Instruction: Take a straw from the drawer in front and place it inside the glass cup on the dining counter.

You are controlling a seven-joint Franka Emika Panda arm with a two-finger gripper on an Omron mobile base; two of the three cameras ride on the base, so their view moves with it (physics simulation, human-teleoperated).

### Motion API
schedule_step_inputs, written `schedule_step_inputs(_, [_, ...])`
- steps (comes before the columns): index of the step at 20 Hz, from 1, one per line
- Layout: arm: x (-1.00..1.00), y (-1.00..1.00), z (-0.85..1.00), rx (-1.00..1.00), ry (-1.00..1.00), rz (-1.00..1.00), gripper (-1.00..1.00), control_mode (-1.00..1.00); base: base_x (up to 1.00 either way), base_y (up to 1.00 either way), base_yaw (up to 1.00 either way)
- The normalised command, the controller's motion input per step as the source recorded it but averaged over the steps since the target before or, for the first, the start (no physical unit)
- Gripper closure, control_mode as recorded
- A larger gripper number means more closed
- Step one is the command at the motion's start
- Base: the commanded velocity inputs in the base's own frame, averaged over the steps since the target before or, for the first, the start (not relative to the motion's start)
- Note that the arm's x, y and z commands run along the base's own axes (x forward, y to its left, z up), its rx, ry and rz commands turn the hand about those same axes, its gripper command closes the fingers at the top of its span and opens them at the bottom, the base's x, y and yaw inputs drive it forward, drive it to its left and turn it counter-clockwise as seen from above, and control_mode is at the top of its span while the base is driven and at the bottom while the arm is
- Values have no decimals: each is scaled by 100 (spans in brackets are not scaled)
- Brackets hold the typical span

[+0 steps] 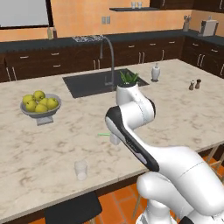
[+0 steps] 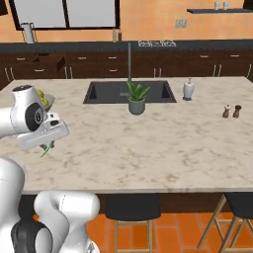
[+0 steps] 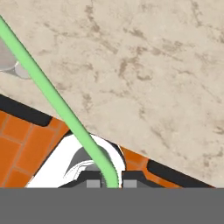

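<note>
My gripper (image 3: 111,183) is shut on the lower end of the thin light-green straw (image 3: 52,94), which slants up to the top left of the hand view. A short stub of the straw (image 1: 104,134) pokes out to the left from behind my forearm, above the beige marbled dining counter (image 1: 175,113). The small clear glass cup (image 1: 81,169) stands near the counter's front edge, nearer and to the left of the straw. Its rim (image 3: 11,65) shows beside the straw's upper part. In the right base view the gripper (image 2: 48,145) hangs under the white hand. A dark drawer (image 2: 49,62) stands open in the far cabinets.
A grey bowl of yellow-green fruit (image 1: 40,105) sits at the counter's left. The sink (image 1: 94,83) with its tall faucet, a potted plant (image 2: 136,99), a soap dispenser (image 1: 155,72) and two shakers (image 1: 194,84) lie farther back. Black stools (image 1: 72,210) stand below the front edge.
</note>
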Motion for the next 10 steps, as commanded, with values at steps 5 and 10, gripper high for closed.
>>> schedule_step_inputs(5, [-46,20,64,-15,0,29,100,-100,0,0,0])
schedule_step_inputs(10, [-37,2,88,-34,0,55,100,-100,0,0,0])
